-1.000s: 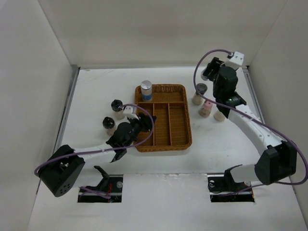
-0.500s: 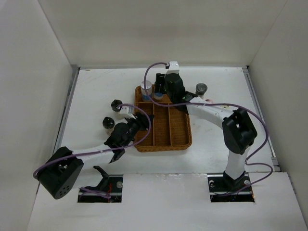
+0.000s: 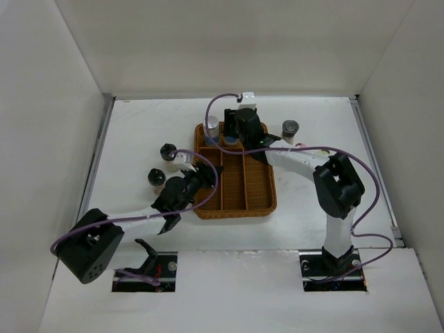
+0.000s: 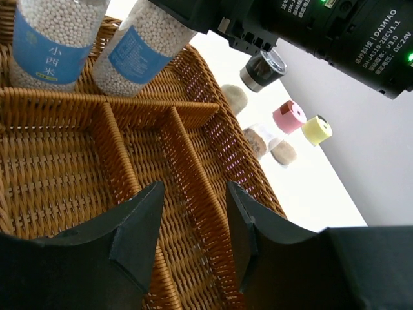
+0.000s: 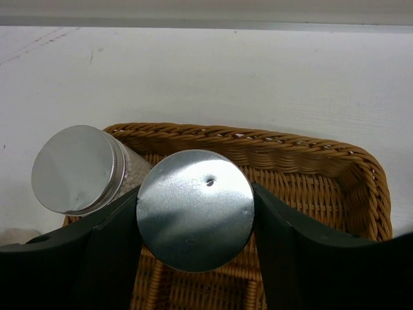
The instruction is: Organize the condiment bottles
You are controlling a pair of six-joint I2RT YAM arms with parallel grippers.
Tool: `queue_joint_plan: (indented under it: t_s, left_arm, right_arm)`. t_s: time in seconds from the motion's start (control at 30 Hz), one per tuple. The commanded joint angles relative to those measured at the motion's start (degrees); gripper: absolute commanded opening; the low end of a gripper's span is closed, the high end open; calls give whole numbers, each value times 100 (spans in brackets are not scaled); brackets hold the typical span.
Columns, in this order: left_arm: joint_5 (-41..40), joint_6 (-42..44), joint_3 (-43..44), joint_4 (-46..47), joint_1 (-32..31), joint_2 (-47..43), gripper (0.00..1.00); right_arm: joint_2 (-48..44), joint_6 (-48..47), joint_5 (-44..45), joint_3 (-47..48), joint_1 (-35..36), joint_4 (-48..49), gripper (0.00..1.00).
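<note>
My right gripper (image 5: 195, 213) is shut on a silver-capped bottle (image 5: 195, 208) with a blue band (image 4: 145, 51). It holds the bottle tilted in the back compartment of the wicker tray (image 3: 258, 202), beside the other silver-capped bottle (image 3: 212, 127) (image 5: 77, 169) (image 4: 48, 39). My left gripper (image 4: 193, 194) is open and empty over the tray's left dividers (image 3: 199, 177). Two black-capped bottles (image 3: 167, 151) (image 3: 156, 177) stand left of the tray. A third black-capped bottle (image 3: 290, 128) (image 4: 261, 68), a pink-capped one (image 4: 288, 116) and a yellow-capped one (image 4: 316, 129) stand to its right.
White walls close in the table on the left, back and right. The right arm (image 3: 305, 161) stretches across the tray's right rim and hides most of the pink and yellow bottles from above. The tray's three front compartments (image 3: 239, 180) hold nothing.
My right arm swung left from the table's back right corner to the tray's back compartment, bringing the second silver-capped bottle beside the first. The left arm barely moved.
</note>
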Motion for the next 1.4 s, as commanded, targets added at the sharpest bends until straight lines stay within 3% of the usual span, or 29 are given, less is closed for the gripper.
queue_joint_plan:
  t_s: [0.0,0.1,0.27,0.57,0.83,0.93,0.97,1.03,1.13,1.27,1.37]
  left_arm:
    - [128,-88,-19,436,66,69,41]
    - [163,-115,-19,454,75,87,41]
    - [172,-150,-10,471,119,175,43]
    - [102,-36,-45,375,172,-62,45]
    - [-56,166,-10,313,163,-18,47]
    - [-144,280,-19,226,180,-202,48]
    - [-153,385,-10,130,198,-316,48]
    - [-319,561,51,-212,268,-658,48]
    - [-889,614,288,-1396,321,-1326,50]
    - [-1952,641,841,-3469,338,-2064,62]
    - [-2830,799,1333,-5043,382,-2461,75]
  right_arm:
    - [28,-70,141,136,-34,683,53]
    - [178,-61,141,84,-16,692,55]
    - [284,27,132,75,-16,701,70]
    - [-409,45,123,-205,2,823,90]
    - [-1718,159,123,-1127,2,1210,93]
    - [-2386,316,124,-1803,2,1403,85]
    - [-2571,352,123,-2023,-7,1465,77]
    - [-3098,431,150,-2647,-51,1536,48]
    - [-3565,712,71,-3385,-78,1500,28]
    - [-4039,1002,62,-4344,54,1570,28]
    - [-4304,1231,36,-4915,221,1930,42]
